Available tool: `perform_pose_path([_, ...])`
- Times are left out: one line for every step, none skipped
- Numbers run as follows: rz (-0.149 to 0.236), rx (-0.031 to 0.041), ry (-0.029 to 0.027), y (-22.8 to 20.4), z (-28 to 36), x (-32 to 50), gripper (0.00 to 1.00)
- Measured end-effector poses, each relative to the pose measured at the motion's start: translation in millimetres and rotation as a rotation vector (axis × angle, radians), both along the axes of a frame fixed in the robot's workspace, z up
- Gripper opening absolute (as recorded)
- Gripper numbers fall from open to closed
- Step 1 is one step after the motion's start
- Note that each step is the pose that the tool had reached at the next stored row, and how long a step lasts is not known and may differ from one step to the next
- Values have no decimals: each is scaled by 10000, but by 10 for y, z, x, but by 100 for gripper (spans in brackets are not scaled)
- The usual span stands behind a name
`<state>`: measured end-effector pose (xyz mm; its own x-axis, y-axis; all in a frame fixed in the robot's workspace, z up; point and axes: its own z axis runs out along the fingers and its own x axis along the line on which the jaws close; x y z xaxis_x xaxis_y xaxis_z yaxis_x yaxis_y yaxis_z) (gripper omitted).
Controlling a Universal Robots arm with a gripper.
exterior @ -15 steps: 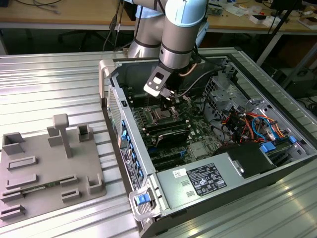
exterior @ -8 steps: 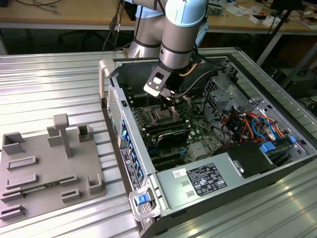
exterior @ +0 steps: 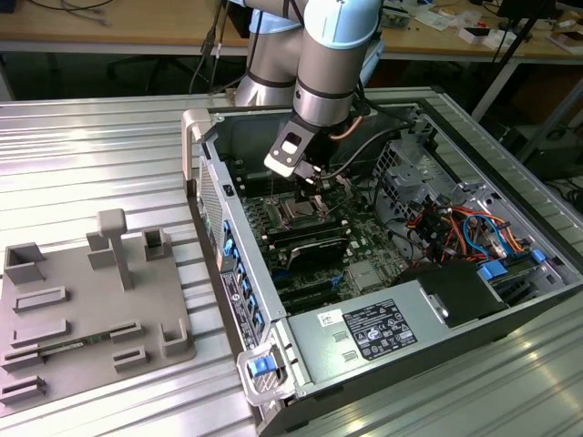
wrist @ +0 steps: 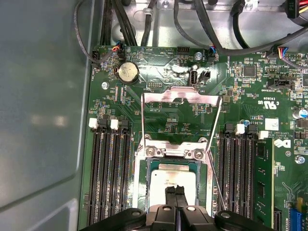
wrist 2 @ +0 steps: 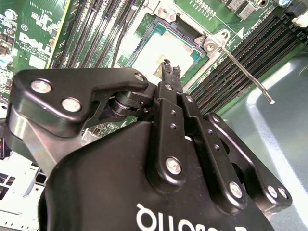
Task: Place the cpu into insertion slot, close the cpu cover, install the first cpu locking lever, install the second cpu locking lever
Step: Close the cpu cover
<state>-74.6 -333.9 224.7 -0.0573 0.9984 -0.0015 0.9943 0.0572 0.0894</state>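
Cpu (wrist: 166, 177) sits in insertion slot (wrist: 144, 187), beneath claw (wrist: 175, 191).

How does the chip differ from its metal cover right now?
The chip is a solid silver plate; the cover is an open frame with green board showing through. The chip lies flat in the socket; the cover is swung open, off it. Both are silver, squarish metal.
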Motion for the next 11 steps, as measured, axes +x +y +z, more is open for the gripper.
perform_pose_path([0, 0, 0, 0, 0, 0, 11])
perform_pose_path([0, 0, 0, 0, 0, 0, 11])
perform_pose_path([0, 0, 0, 0, 1, 0, 11])
perform_pose_path([0, 0, 0, 0, 1, 0, 11])
perform_pose_path([1, -1, 1, 0, 2, 2, 11])
perform_pose_path([1, 0, 3, -1, 3, 19, 11])
perform_pose_path([-1, 8, 2, 0, 1, 51, 11])
perform_pose_path([1, 10, 9, 0, 1, 86, 11])
perform_pose_path([-1, 8, 11, 2, 4, 86, 11])
perform_pose_path([1, 11, 10, 3, 27, 86, 11])
perform_pose_path([0, 10, 9, 4, 56, 86, 11])
